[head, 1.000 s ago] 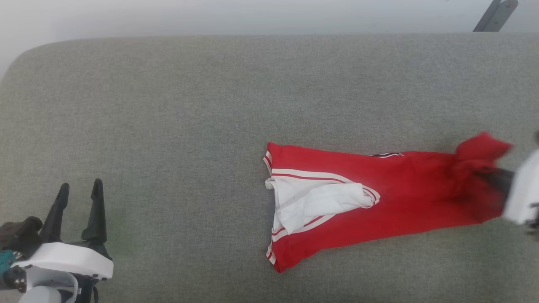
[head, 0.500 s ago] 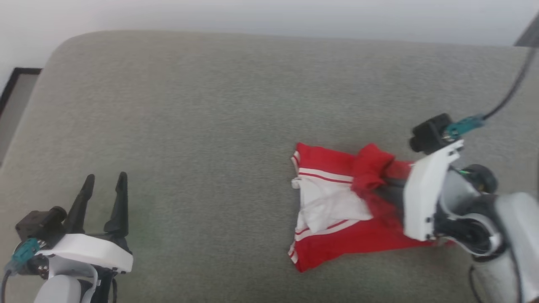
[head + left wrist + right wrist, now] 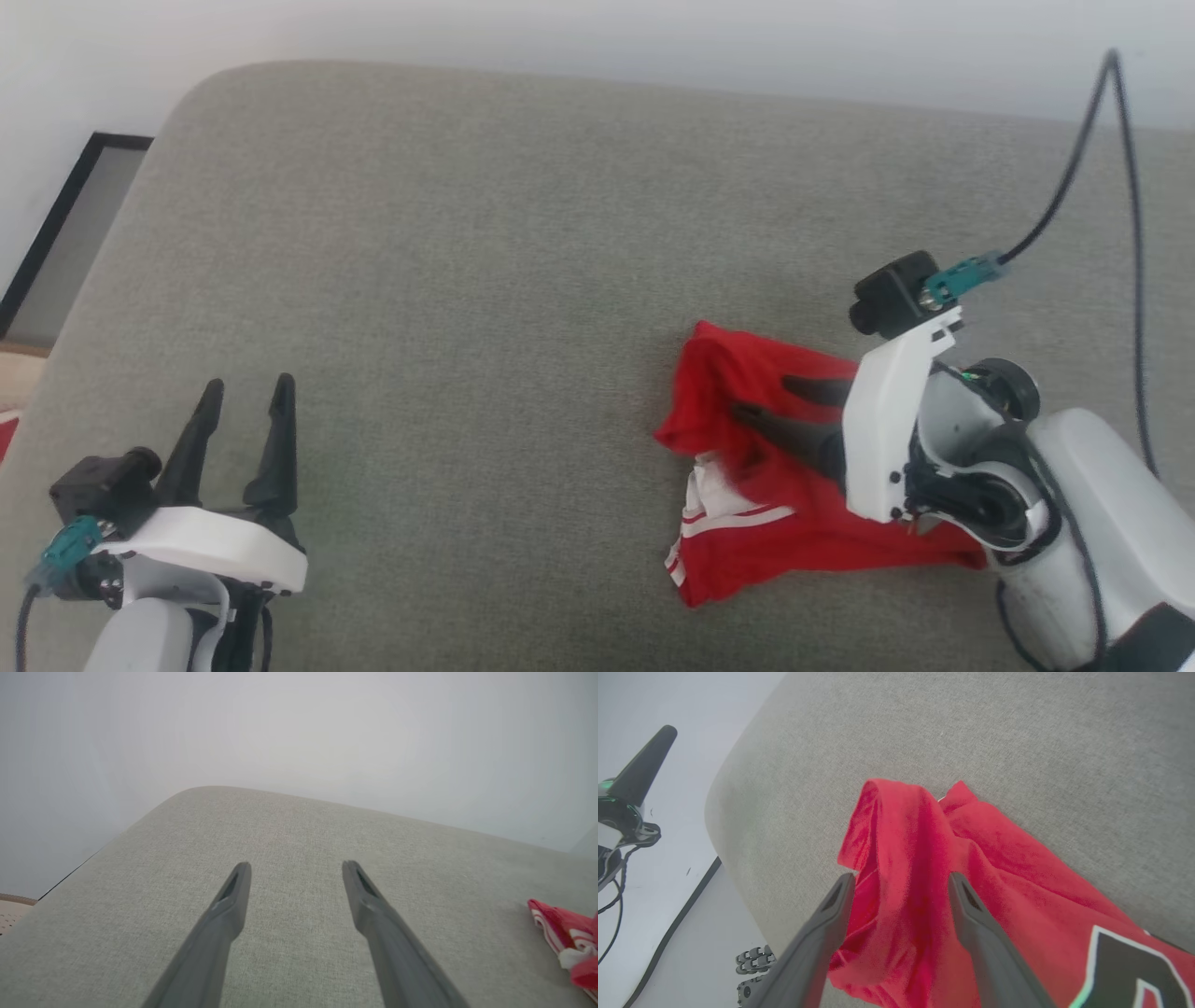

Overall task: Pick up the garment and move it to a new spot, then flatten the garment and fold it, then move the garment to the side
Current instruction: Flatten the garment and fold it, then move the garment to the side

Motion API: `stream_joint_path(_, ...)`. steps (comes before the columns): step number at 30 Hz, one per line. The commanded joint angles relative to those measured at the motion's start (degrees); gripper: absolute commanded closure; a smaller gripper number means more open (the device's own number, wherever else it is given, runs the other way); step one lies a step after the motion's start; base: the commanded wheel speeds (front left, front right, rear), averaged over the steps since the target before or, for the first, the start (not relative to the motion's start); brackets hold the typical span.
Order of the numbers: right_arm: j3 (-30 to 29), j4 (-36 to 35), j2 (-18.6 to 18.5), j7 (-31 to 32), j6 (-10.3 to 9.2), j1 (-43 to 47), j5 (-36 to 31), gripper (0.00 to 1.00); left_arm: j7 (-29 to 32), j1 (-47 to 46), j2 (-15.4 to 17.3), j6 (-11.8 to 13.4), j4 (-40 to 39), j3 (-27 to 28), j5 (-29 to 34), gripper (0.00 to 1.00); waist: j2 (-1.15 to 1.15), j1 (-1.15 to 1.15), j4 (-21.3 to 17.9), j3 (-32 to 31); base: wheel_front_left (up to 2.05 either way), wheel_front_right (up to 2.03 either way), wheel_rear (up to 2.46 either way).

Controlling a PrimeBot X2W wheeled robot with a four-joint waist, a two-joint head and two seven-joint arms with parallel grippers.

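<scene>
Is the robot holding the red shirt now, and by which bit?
Nothing is held. The right gripper hangs open over a bunched fold of the red jersey shirt; the left gripper is open over the grey cushion.

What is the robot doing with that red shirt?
The robot is folding the shirt on a grey surface. Its right gripper is open, fingers spread over a doubled-over red flap, not gripping it. The shirt lies bunched, only partly folded. The left gripper is open and idle, well off to the side.
</scene>
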Motion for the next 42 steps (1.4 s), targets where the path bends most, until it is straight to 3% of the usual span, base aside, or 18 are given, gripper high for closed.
stream_joint_path(1,-0.1,0.0,-0.5,-0.7,0.02,-0.1,0.8,0.00,-0.2,0.0,0.2,-0.2,0.0,0.5,-0.2,0.00,0.00,0.00,-0.6,-0.4,0.00,0.00,0.00)
stream_joint_path(11,-6.7,-2.2,-5.3,-10.1,0.02,3.5,0.5,0.00,-0.2,2.8,1.5,-0.4,-0.4,2.8,-0.3,0.00,0.00,0.00,-5.5,-3.5,0.00,0.00,0.00)
stream_joint_path(22,-13.5,-0.5,-9.1,-30.0,0.02,10.2,-4.8,0.00,-0.2,6.4,3.1,-0.4,-1.3,4.4,0.8,0.00,0.00,0.00,-11.6,-7.2,0.00,0.00,0.00)
stream_joint_path(32,-11.5,7.0,-10.6,-48.3,0.01,14.4,-10.2,0.00,-0.2,9.7,3.7,-0.4,-1.7,5.2,2.0,0.00,0.00,0.00,-14.3,-10.1,0.00,0.00,0.00)
stream_joint_path(42,-10.9,13.3,-9.8,-55.9,0.01,15.4,-11.2,0.00,-0.2,11.3,4.0,-0.5,-1.8,6.2,2.1,0.00,0.00,0.00,-14.7,-11.4,0.00,0.00,0.00)
